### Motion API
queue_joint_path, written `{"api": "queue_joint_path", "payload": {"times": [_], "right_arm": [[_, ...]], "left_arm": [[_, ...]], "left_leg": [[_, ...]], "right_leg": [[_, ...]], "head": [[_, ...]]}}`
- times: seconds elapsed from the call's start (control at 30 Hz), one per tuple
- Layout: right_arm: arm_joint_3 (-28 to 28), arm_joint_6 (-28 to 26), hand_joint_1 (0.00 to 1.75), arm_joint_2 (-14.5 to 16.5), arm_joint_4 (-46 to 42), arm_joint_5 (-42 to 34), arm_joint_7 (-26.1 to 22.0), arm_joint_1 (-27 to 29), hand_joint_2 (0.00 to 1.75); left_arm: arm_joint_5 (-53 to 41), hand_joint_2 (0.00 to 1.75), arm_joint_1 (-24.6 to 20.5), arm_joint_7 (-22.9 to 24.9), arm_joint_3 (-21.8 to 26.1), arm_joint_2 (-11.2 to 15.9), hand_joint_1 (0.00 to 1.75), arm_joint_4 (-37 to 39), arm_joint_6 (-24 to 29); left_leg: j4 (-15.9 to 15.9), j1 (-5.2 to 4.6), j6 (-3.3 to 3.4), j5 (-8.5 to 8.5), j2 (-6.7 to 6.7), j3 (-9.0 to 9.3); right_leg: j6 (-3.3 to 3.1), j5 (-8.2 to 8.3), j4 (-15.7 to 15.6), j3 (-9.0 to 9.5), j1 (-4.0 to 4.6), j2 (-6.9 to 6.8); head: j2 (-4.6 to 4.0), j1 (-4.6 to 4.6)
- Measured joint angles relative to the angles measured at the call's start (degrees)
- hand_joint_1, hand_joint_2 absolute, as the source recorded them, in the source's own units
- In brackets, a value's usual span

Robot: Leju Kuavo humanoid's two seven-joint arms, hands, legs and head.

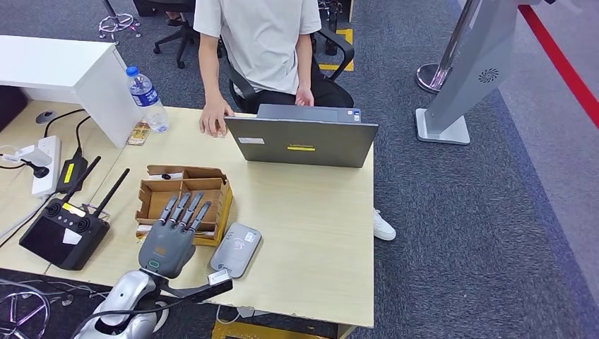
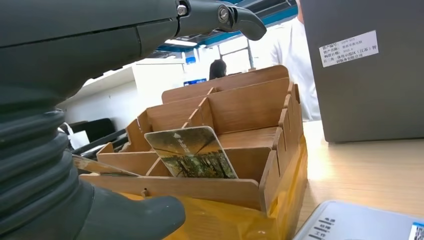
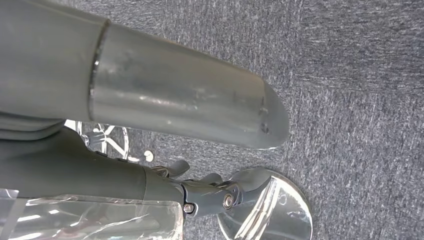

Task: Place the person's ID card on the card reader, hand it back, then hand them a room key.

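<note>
My left hand (image 1: pixel 169 239) hovers over the near end of a wooden card box (image 1: pixel 185 200), fingers stretched out and apart, holding nothing. In the left wrist view a room key card (image 2: pixel 192 153) with a printed landscape stands tilted in a front compartment of the card box (image 2: pixel 235 107), between my thumb (image 2: pixel 125 220) and a finger (image 2: pixel 235 17). The grey card reader (image 1: pixel 235 249) lies flat just right of the box, with nothing on it. My right hand (image 3: pixel 200 187) hangs over carpet, thumb apart from the fingers, holding nothing.
A person sits behind the table with one hand (image 1: pixel 213 124) resting on it beside an open laptop (image 1: pixel 304 140). A water bottle (image 1: pixel 147 99), a power strip (image 1: pixel 46 166) and a black remote controller (image 1: pixel 63 233) occupy the left side. Bare tabletop (image 1: pixel 318 226) lies to the right.
</note>
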Motion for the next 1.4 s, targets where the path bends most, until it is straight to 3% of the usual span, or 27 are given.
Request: {"api": "queue_joint_path", "payload": {"times": [0.2,0.33,1.4], "right_arm": [[0.1,0.0,0.00,0.0,0.0,0.0,0.0,0.0,0.00],[0.4,0.0,0.00,0.0,0.0,0.0,0.0,0.0,0.00],[1.5,0.2,0.00,-0.4,0.0,0.3,-0.4,0.6,0.00]], "left_arm": [[0.7,1.75,0.0,0.0,0.1,-0.5,0.00,0.1,0.7],[1.0,1.75,0.0,-0.1,0.3,-0.7,1.75,0.4,0.8],[6.3,1.75,0.6,-3.9,4.3,-0.5,1.75,-0.2,-0.8]], "left_leg": [[0.0,0.00,0.00,0.00,0.00,0.00],[0.0,0.00,0.00,0.00,0.00,0.01],[0.0,0.00,0.00,0.00,0.00,0.03]], "right_leg": [[0.00,0.00,0.0,0.00,0.00,0.00],[0.00,0.00,0.0,0.00,0.00,0.00],[0.00,0.00,0.0,0.01,0.00,0.00]], "head": [[0.00,0.00],[0.00,0.00],[0.00,0.00]]}}
